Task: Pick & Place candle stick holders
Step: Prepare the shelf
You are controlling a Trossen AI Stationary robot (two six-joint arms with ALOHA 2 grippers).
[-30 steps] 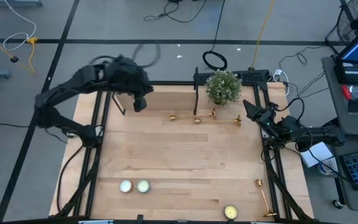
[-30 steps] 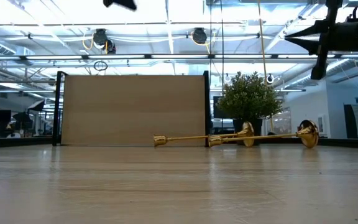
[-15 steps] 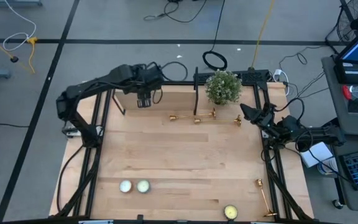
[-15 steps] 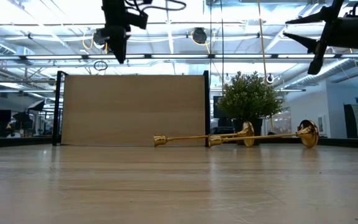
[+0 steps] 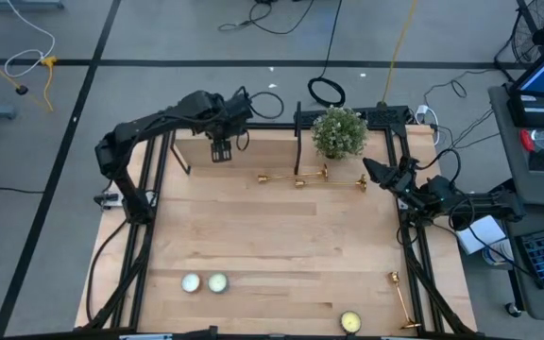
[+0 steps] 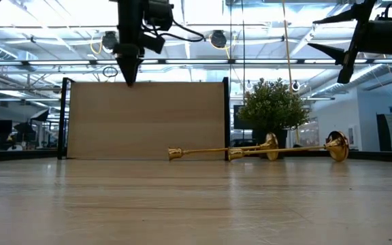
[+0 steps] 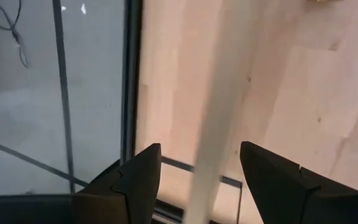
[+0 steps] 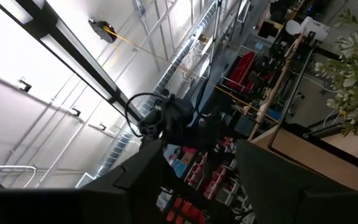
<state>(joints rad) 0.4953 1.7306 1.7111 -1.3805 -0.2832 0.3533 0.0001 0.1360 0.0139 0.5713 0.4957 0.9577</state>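
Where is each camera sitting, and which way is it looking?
High view: above, looking straight down at the table; both arms show, left gripper, right gripper.
Low view: at tabletop height, looking across at two lying candle stick holders and a plant; arms hang above.
Left wrist view: looks down at the table's edge past its open jaws.
Right wrist view: points up at the ceiling.
Shared: high and low views both show the plant and holders.

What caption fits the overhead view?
Both hands, left and right, hover open near two fallen candle stick holders.
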